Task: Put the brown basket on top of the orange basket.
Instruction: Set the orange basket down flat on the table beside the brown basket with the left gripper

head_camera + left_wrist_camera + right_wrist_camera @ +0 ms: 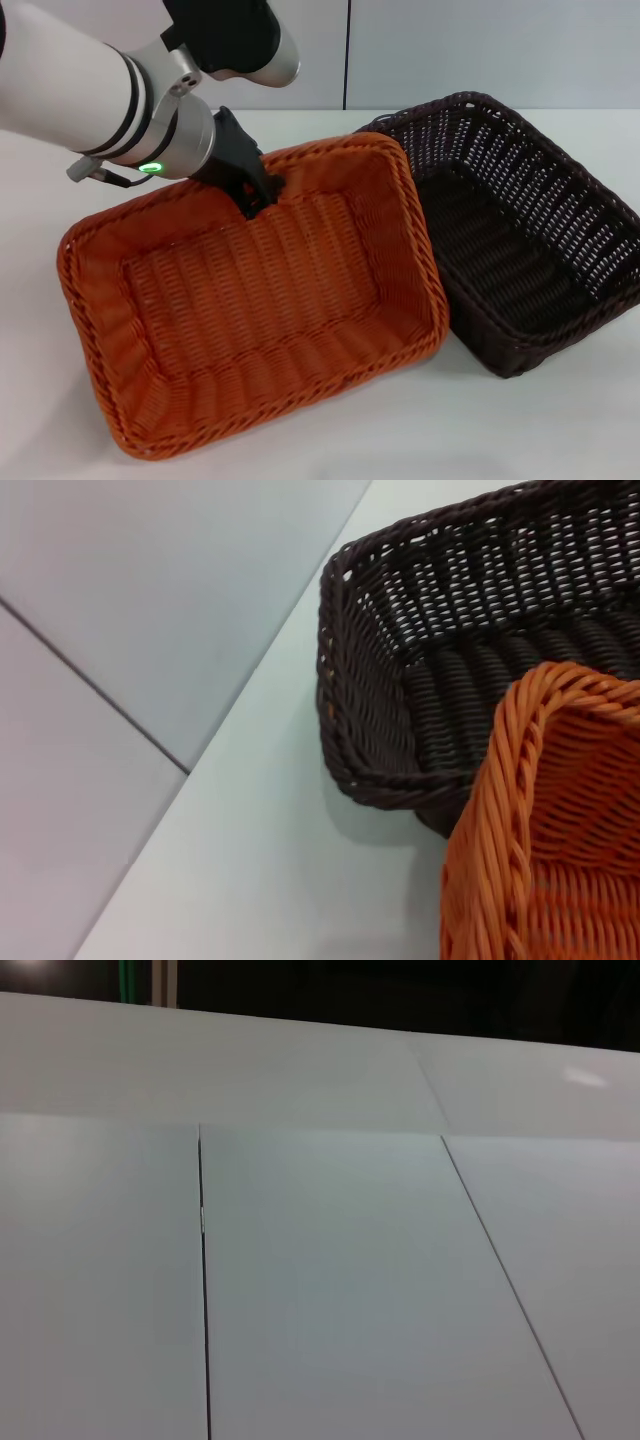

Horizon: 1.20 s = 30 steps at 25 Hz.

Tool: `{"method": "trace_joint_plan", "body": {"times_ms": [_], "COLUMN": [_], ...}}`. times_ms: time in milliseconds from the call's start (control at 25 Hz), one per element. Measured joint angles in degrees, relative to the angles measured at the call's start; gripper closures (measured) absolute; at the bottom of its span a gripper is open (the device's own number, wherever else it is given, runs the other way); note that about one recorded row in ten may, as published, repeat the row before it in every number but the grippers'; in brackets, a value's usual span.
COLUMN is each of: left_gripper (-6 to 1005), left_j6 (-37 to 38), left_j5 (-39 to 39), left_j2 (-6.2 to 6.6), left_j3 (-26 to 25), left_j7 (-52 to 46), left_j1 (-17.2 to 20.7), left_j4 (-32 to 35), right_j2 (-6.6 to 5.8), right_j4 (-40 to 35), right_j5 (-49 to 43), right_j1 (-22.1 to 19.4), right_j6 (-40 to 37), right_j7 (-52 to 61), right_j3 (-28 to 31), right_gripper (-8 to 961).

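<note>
The left claw (pixel 262 196) reaches down from the upper left onto the far rim of the orange basket (pixel 250 300), its dark fingers pressed together on the braided edge, one on the inside of the wall and the rest over the rim. The grip sits about midway along that far side.

The orange basket fills the left and middle of the white surface (pixel 520 430). It is tilted, with its right side riding up over the left edge of the brown basket (pixel 520 240). Its near-left corner is low, close to the surface. The two baskets touch along that overlapping side, the orange rim lying over the brown one's near-left part.

The brown basket stands on the right of the surface, reaching toward the far right, open side up. It is not on the orange basket; the orange one partly overlies it.

In the left wrist view, an orange corner (pixel 545 820) crosses in front of the brown basket's corner (pixel 400 680), with bare surface (pixel 260 880) beside both.

The right claw does not show in any view; the right wrist view gives only plain pale panels (pixel 330 1290) with thin dark seams.
</note>
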Motion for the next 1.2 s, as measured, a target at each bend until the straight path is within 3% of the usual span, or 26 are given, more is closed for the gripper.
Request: {"method": "trace_joint_plan", "body": {"times_ms": [800, 1200], "left_gripper": [829, 429], "left_j6": [0.46, -0.36], "left_j5": [-0.60, -0.17], "left_j2": [-0.04, 0.05], "left_j3": [-3.13, -3.01], "left_j7": [-0.44, -0.48], "left_j1": [-0.48, 0.65], "left_j4": [1.70, -3.02], "right_j2": [0.13, 0.32], "right_j4": [-1.28, -1.00], "right_j5": [-0.33, -0.39], "right_j1": [-0.21, -0.92], "right_j6": [1.06, -0.59], "right_j7": [-0.08, -0.08], "right_j3": [-0.20, -0.21], "right_gripper": [119, 119]}}
